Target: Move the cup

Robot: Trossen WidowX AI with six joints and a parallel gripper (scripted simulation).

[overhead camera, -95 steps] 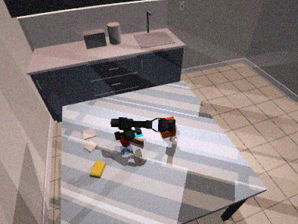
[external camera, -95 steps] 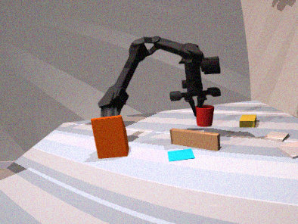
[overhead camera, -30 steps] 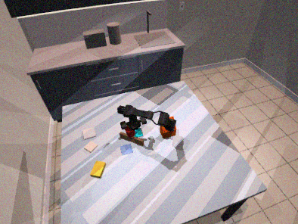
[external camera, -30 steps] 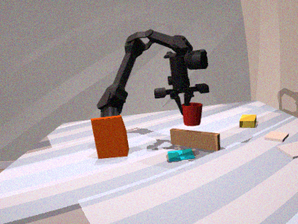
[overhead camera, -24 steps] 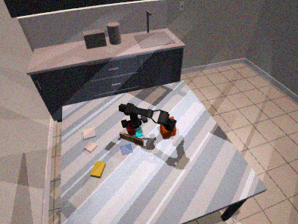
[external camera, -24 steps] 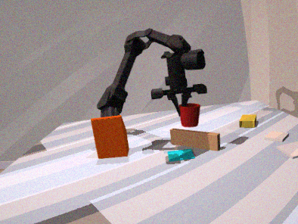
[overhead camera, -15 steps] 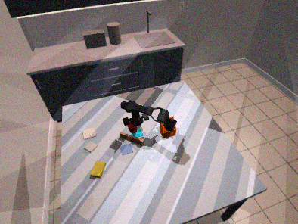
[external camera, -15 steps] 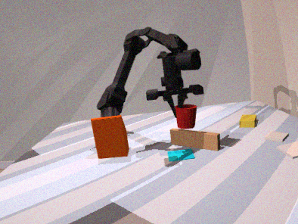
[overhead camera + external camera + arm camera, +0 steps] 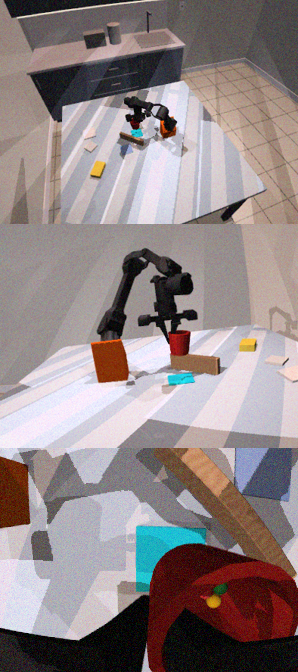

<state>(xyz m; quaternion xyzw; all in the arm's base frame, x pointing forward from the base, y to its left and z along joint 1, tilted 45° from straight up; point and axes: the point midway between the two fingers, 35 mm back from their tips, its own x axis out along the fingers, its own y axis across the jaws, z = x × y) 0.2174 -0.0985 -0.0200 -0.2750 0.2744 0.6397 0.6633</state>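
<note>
Here the gripper (image 9: 169, 327) is clenched on the rim of the red cup (image 9: 179, 342), its dark fingers (image 9: 165, 330) reaching down from above and pinching the cup's near-left wall. In the exterior view the cup stands upright and appears just above or behind the brown wooden block (image 9: 195, 363); whether its base touches the block cannot be told. From the wrist camera, a yellow marble (image 9: 213, 601) and a green marble (image 9: 220, 588) sit together inside the cup.

The cyan pad (image 9: 181, 378) lies flat on the striped table (image 9: 234, 402), just nearer than the block in the exterior view. In the top view the blue pad (image 9: 126, 150) lies on the block's other side, near it, while the cup (image 9: 135, 123) hangs beside the cyan pad (image 9: 137, 133).

An orange box (image 9: 110, 360) stands to the left, in front of the arm's base. A yellow block (image 9: 247, 344) and two pale tiles (image 9: 277, 359) lie far right, well apart from the cup.
</note>
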